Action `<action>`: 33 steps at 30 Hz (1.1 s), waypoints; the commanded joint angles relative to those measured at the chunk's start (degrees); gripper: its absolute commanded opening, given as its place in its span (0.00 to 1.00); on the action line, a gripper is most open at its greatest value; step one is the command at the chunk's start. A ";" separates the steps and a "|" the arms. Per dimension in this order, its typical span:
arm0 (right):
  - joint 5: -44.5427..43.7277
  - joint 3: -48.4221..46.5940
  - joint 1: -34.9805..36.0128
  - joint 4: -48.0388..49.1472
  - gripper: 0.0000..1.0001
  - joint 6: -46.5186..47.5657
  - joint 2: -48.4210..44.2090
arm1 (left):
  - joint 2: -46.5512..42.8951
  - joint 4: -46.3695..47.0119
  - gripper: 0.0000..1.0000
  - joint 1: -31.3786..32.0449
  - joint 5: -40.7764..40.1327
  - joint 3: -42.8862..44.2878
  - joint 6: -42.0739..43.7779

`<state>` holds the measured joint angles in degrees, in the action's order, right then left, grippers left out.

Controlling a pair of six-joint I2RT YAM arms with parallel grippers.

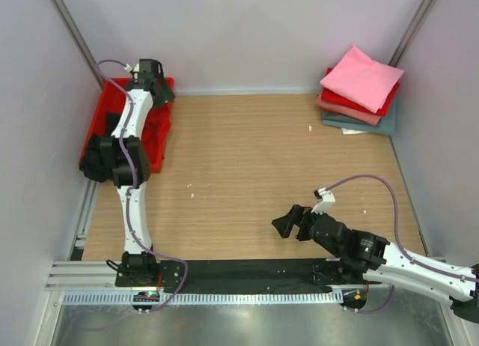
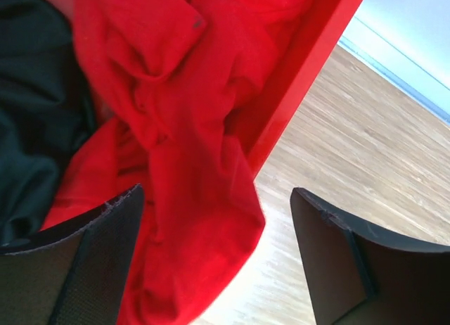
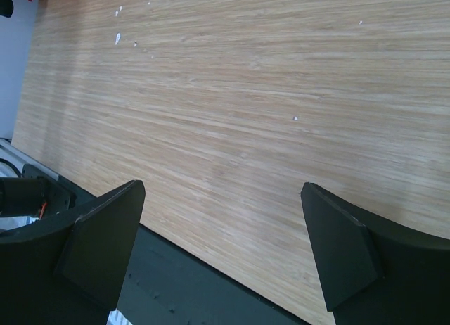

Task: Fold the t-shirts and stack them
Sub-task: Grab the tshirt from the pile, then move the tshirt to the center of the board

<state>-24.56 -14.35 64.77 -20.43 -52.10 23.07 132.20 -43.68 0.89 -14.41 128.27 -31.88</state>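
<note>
Red cloth fills the left wrist view: a crumpled red t-shirt lies in the red tray at the far left of the wooden table, with a black t-shirt bunched up against it. The left gripper hangs over the tray with its fingers spread apart, the red shirt between them but not pinched. In the far right corner sits a stack of folded t-shirts, pink on top, then red, salmon and grey-blue. The right gripper hovers low over bare wood at the near right, fingers likewise parted, holding nothing
</note>
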 commanded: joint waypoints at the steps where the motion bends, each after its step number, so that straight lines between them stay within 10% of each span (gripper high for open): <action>1: 0.12 -1.73 0.27 -2.60 1.00 -1.08 -1.01 | 1.73 -0.26 0.84 -0.36 1.41 5.76 1.20; 6: -0.93 -2.26 0.18 -3.74 1.00 -1.52 -0.48 | 5.35 -4.66 0.00 -0.27 2.72 14.80 0.68; 12: -2.16 -3.05 0.18 -2.87 1.00 -0.55 1.71 | -8.40 -2.30 0.00 3.68 5.27 24.66 -0.73; 20: -7.95 -8.15 0.27 -4.01 1.00 1.21 3.30 | -31.82 22.39 0.00 7.99 27.92 16.77 -9.85; 25: -10.33 -9.20 0.18 -4.27 1.00 1.38 1.63 | -39.29 17.26 0.00 7.99 27.08 12.99 -8.91; 28: -13.05 -11.74 0.18 -7.68 1.00 1.56 1.28 | -43.77 6.48 0.26 7.99 20.78 5.26 -8.02; 31: -18.67 -18.66 0.18 -21.78 1.00 -1.93 0.05 | -48.16 -2.51 0.99 8.25 24.56 -11.29 -5.40; 33: -19.05 -22.29 0.18 -25.53 1.00 -2.84 -1.35 | -50.36 -7.70 1.00 9.13 25.49 -20.03 -2.68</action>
<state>-37.19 -29.04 64.77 -37.01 -52.25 24.12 77.06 -31.68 9.32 8.62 122.67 -38.68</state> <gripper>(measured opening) 0.996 0.983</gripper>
